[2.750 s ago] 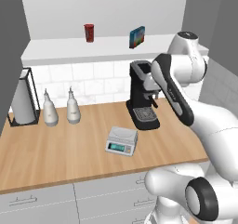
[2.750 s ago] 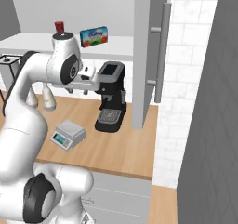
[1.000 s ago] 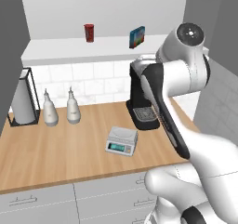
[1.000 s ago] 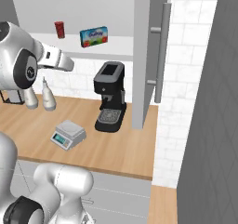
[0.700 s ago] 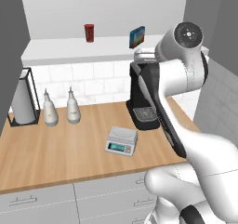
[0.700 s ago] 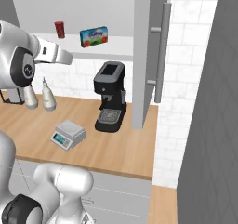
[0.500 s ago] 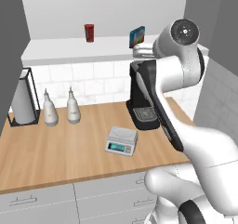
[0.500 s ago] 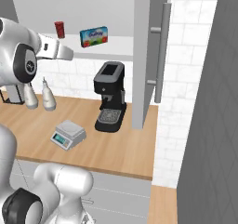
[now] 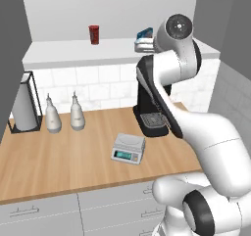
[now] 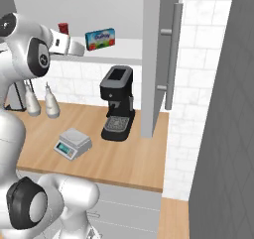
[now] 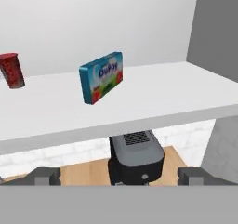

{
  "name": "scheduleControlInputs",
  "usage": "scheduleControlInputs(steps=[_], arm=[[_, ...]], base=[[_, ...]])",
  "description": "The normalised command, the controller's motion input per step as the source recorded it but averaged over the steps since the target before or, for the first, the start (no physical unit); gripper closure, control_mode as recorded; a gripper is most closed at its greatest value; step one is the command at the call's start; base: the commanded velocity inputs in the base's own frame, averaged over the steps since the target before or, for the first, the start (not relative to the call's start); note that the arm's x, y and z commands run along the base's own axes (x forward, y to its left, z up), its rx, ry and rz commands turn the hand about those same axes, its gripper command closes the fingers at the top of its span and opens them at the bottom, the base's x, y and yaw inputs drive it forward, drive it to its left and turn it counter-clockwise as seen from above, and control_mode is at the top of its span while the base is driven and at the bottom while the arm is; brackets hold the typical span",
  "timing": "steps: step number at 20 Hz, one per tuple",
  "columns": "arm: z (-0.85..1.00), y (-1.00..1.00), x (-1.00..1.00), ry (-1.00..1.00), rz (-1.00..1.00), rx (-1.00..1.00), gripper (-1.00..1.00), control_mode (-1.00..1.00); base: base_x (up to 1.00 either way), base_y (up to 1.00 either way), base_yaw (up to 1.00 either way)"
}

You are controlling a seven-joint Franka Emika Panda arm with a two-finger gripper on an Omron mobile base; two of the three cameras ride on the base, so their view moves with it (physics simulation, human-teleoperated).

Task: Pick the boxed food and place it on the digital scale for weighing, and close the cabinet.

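Boxed food (image 11: 102, 77) stands on edge on the cabinet's white shelf (image 11: 153, 97), red can (image 11: 11, 69) well to its side, coffee machine (image 11: 135, 156) below. Your gripper (image 11: 119, 175) sits raised at shelf level, short of the box, fingers spread wide and empty. Step in hand, as you'd judge it: the approach for the pick. Next you need to push forward, straddle the box's thin sides, then clamp. Digital scale (image 9: 129, 148) waits on the counter; cabinet doors hang open.

On the shelf I count one box (image 11: 102, 77) and one can (image 11: 12, 69); below, one scale (image 9: 129, 148), one coffee machine (image 10: 118, 103), two bottles (image 9: 52, 115) and two open cabinet doors (image 10: 158, 54).
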Motion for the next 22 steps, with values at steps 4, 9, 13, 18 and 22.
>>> scheduleControlInputs(steps=[4, 9, 13, 18, 22], arm=[[0.0, 0.01, 0.8, 0.02, -0.06, 0.0, -1.0, -1.0], [0.07, 0.11, 0.62, 0.08, -0.06, 0.0, -1.0, -1.0], [0.05, 0.09, 0.53, 0.01, -0.02, 0.0, -1.0, -1.0], [-0.02, 0.06, 0.54, 0.01, -0.01, 0.0, -1.0, -1.0], [-0.02, 0.04, 0.53, 0.0, 0.0, 0.0, -1.0, -1.0]], base=[[0.0, 0.0, 0.0], [0.0, 0.0, 0.0], [0.0, 0.0, 0.0], [0.0, 0.0, 0.0], [0.0, 0.0, 0.0]])
